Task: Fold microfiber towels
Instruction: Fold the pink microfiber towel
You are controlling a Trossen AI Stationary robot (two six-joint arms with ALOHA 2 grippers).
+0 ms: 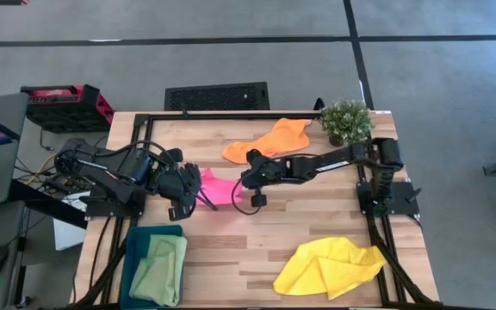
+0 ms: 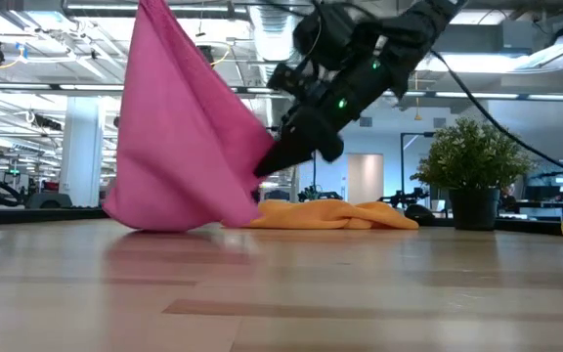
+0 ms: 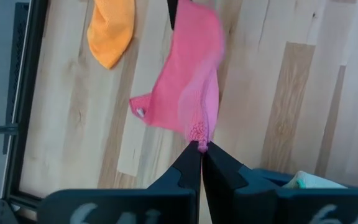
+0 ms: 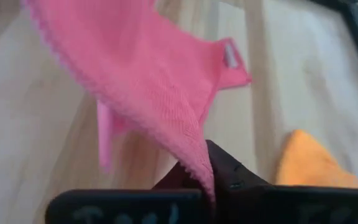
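Note:
The hot pink towel [image 2: 179, 127] hangs between my two grippers in the middle of the table. My left gripper [image 3: 201, 149] is shut on its top, above the low view's frame. My right gripper [image 2: 262, 168] is shut on a lower edge, a little above the table. The towel's bottom fold [image 2: 159, 220] rests on the wood. The orange towel [image 1: 269, 139] lies crumpled toward the far edge. The yellow towel [image 1: 330, 267] lies crumpled at the near right. The light green towel [image 1: 160, 269] lies in the teal bin [image 1: 136, 237]. My left gripper pinches a corner of the pink towel [image 3: 197, 132] between its two fingertips, coming steeply from above. The cloth hangs below it down to the table. My right gripper pinches the towel's stitched edge [image 4: 194, 158] between its fingers, slanting down from the table's right. That part is lifted clear of the table and the cloth runs up from it toward the left gripper.
A potted plant [image 1: 347, 120] stands at the far right corner. The teal bin sits at the near left corner. Bare wood lies between the pink and the yellow towels [image 1: 257, 241].

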